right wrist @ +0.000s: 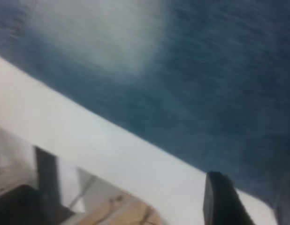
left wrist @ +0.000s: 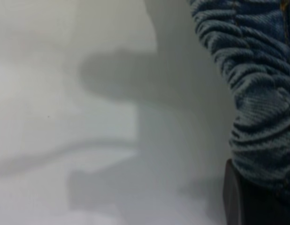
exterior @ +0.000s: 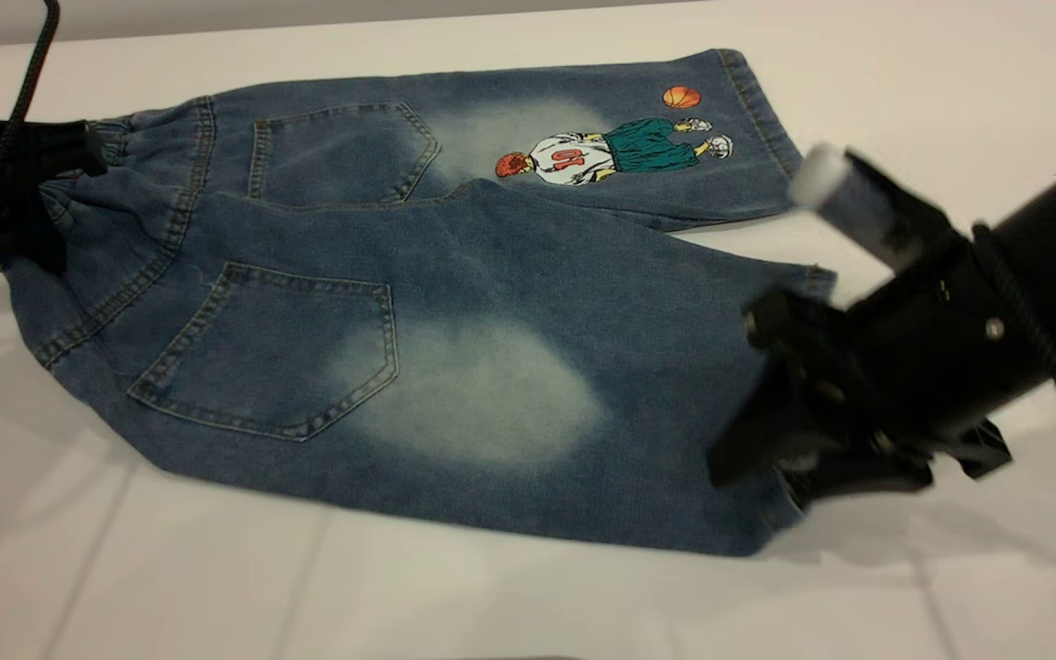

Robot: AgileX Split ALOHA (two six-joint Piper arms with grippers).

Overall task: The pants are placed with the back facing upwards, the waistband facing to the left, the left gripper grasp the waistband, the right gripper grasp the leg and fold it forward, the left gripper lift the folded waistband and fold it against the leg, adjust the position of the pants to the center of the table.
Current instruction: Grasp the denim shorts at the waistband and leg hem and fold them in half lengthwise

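Note:
The pants (exterior: 418, 302) lie flat on the white table (exterior: 170, 568), back pockets up. The gathered waistband (exterior: 102, 197) is at the left, and the basketball-player print (exterior: 615, 147) is on the far leg. My left gripper (exterior: 56, 156) is at the waistband's far left end, shut on it. The left wrist view shows the ruffled waistband (left wrist: 257, 93) running down against one black finger (left wrist: 236, 201). My right gripper (exterior: 746, 394) hovers open over the hem of the near leg (exterior: 491, 394). In the right wrist view one finger (right wrist: 222, 201) shows beside the leg (right wrist: 192, 79).
A black cable (exterior: 28, 82) hangs at the far left above the left arm. The right wrist view shows the table's front edge (right wrist: 88, 140) with the floor and dark frame parts below. Bare tabletop lies in front of and right of the pants.

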